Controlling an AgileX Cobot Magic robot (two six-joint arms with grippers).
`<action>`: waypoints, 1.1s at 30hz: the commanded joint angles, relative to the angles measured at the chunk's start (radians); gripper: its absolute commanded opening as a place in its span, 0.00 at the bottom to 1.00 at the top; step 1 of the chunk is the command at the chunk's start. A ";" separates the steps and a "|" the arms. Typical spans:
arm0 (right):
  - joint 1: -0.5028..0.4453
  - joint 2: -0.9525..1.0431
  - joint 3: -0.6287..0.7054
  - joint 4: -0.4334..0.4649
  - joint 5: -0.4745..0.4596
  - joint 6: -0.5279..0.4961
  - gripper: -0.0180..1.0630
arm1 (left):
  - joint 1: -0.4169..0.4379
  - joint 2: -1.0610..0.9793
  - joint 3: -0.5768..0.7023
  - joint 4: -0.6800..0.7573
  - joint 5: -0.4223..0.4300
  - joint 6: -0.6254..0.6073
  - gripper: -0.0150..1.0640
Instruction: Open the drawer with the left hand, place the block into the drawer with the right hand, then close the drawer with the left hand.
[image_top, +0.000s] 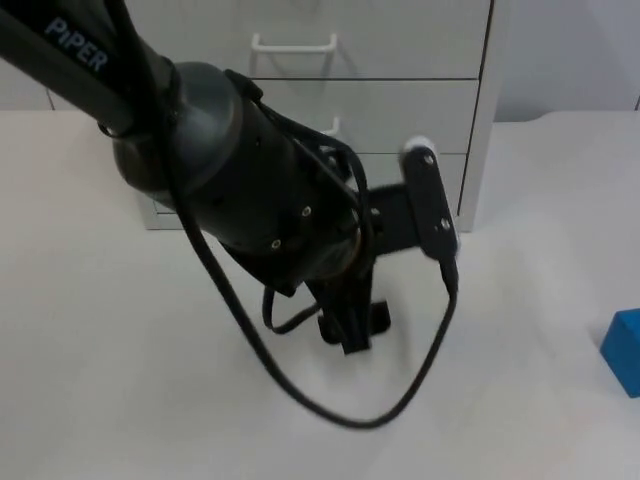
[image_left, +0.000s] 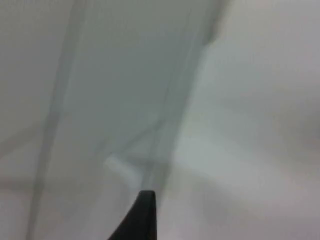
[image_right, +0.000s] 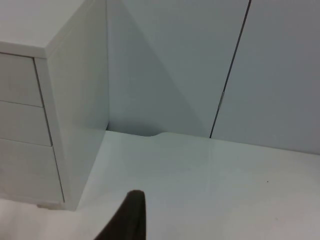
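The drawer unit (image_top: 330, 110) stands at the back of the white table (image_top: 120, 380), and all its drawers look shut; so the step in hand seems to be the first one, opening a drawer with the left arm. The left gripper (image_top: 350, 325) hangs low over the table, just in front of the unit; it cannot be told whether its fingers are wide or narrow, because the arm hides them. To do this step well, the left gripper should line up with a white handle (image_top: 293, 44), get its fingers around the bar, and then pull straight out; a crooked pull could make the drawer stick or tug the whole unit along. In the left wrist view a fingertip (image_left: 142, 215) points toward pale drawer fronts and a small light shape that may be a handle (image_left: 120, 165), quite near; it is too smeared to be sure.

The blue block (image_top: 625, 350) sits on the table far off to the right, well apart from the left gripper and not touched by anything. The right arm waits; the right gripper (image_right: 129, 217) looks past the side of the unit (image_right: 80, 125) to the grey wall (image_right: 200, 65); how its fingers stand cannot be told either.
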 joint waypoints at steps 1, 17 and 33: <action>-0.002 0.000 -0.008 -0.001 0.006 -0.005 0.97 | -0.010 -0.001 0.009 0.000 -0.055 0.059 0.92; -0.002 0.000 -0.008 -0.004 0.008 -0.005 0.97 | 0.001 -0.001 0.007 0.000 0.056 -0.017 0.92; -0.002 0.000 -0.008 -0.004 0.008 -0.005 0.97 | 0.065 -0.001 -0.004 0.000 0.031 -0.015 0.92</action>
